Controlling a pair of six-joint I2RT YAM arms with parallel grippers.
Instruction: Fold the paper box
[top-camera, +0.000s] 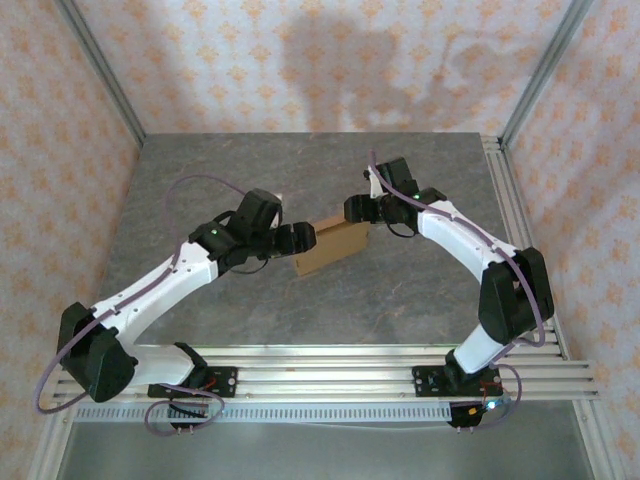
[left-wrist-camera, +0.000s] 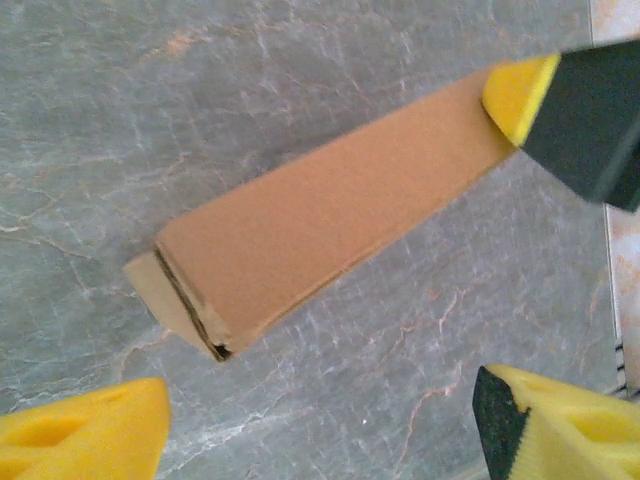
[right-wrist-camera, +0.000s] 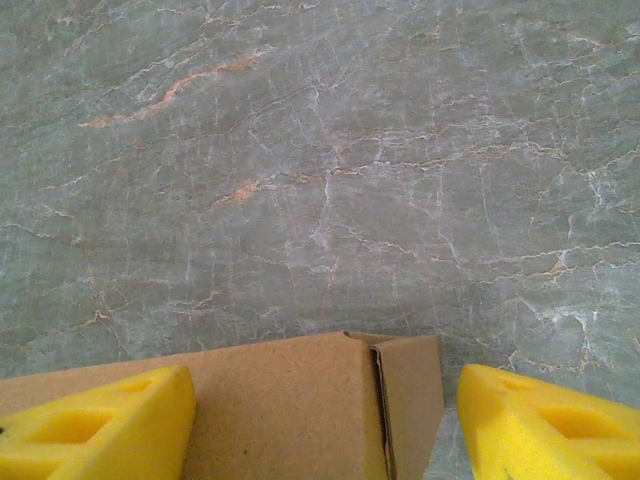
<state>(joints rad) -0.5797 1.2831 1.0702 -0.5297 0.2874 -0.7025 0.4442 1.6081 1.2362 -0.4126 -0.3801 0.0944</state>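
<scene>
The paper box (top-camera: 330, 247) is lying mid-surface (top-camera: 300, 170). The left claw (left-wrist-camera: 320, 432) is hovering spread at its 9 o'clock end, and the right claw (right-wrist-camera: 325, 400) is straddling its 3 o'clock end, spread. Squeezing both ends squarely is probably wisest, so flaps stay tucked.

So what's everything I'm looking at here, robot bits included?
paper box: one, brown, mid-table between the two grippers
table: one, grey marbled, under everything
walls: three, pink with an orange pattern, left, back and right
rails: several, silver, near edge under the arm bases
cables: purple, looping along the arms
left arm: one, white and black, reaching in from the left
right arm: one, white and black, from the right
left gripper: one, yellow fingers, open, beside the box
right gripper: one, yellow fingers, open, over the box's other end
</scene>
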